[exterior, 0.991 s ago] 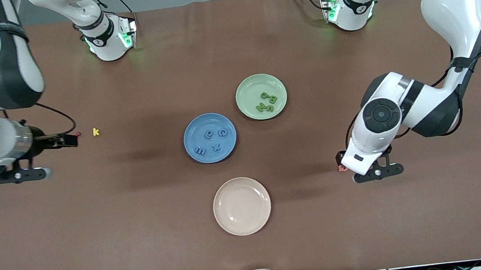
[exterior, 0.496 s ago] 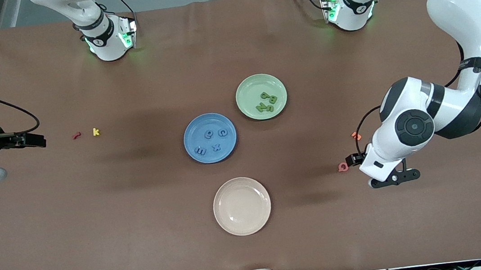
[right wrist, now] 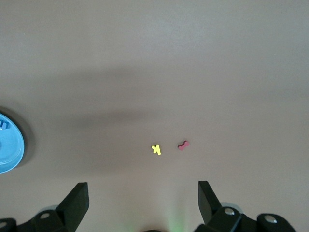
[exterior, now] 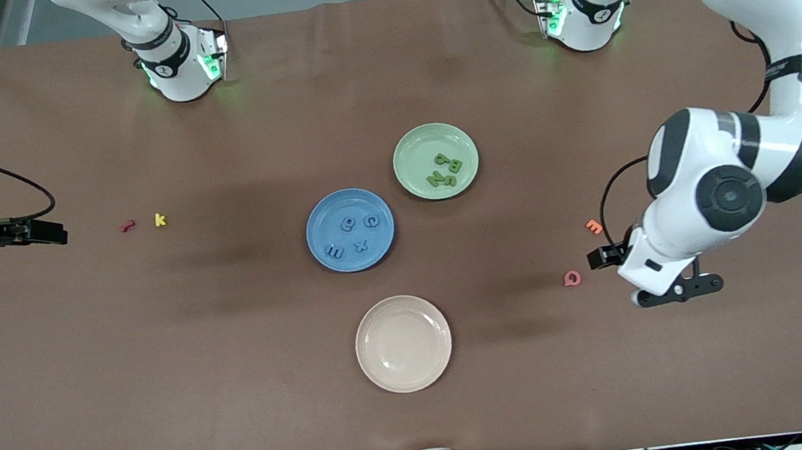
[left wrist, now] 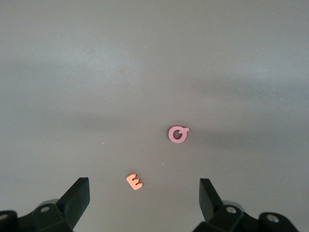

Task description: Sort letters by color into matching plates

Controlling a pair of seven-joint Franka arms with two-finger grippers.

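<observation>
Currently we see both grippers' fingers wide and empty: left gripper (left wrist: 142,203) beside the pink Q (exterior: 572,279), right gripper (right wrist: 142,203) near it not at all, over the table's end by the yellow k (exterior: 159,220).

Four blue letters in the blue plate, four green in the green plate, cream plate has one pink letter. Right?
Not quite. The cream plate holds nothing; front view shows the pink letter lying on the table toward the left arm's end. The blue letters in the blue plate and green letters in the green plate are right.
</observation>
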